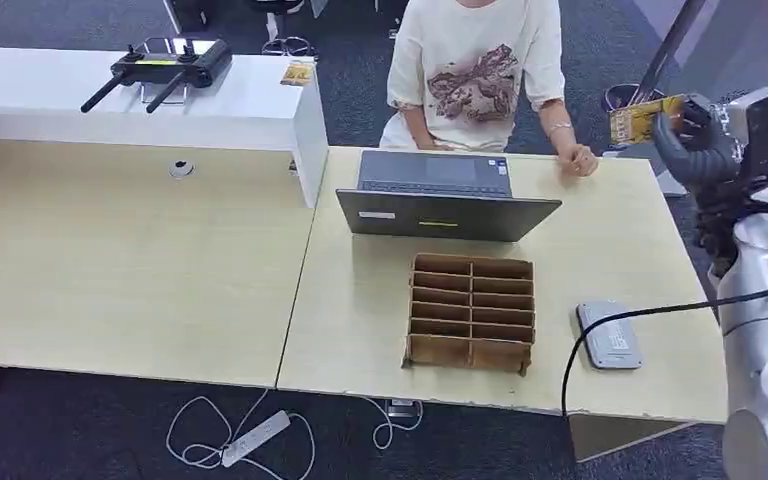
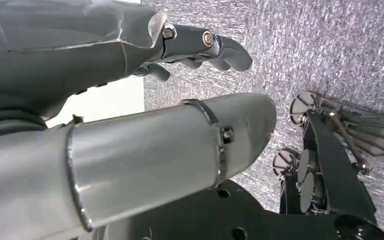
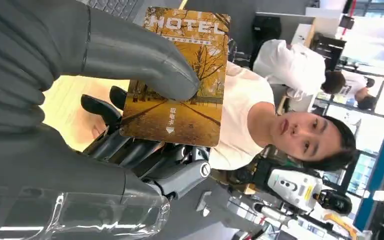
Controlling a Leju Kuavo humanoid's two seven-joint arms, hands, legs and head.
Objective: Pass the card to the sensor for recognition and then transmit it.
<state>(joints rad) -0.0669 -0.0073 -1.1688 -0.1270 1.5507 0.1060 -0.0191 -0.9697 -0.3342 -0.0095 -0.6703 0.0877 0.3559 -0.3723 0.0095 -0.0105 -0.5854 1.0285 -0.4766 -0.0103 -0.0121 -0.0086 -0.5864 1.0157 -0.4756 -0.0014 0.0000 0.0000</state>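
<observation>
The right hand (image 1: pixel 698 135) grips the yellow hotel card (image 1: pixel 644 117) up past the desk's (image 1: pixel 620 240) far right corner; the left hand (image 2: pixel 200 75) hangs with fingers loosely apart, holding nothing

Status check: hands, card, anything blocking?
Right hand holds hotel card raised, off the sensor. Left hand holds nothing. Nothing blocking the sensor.

Glossy card (image 3: pixel 180 80), matt wooden table (image 1: pixel 620 240), cardboard organizer (image 1: pixel 471 312)
</observation>
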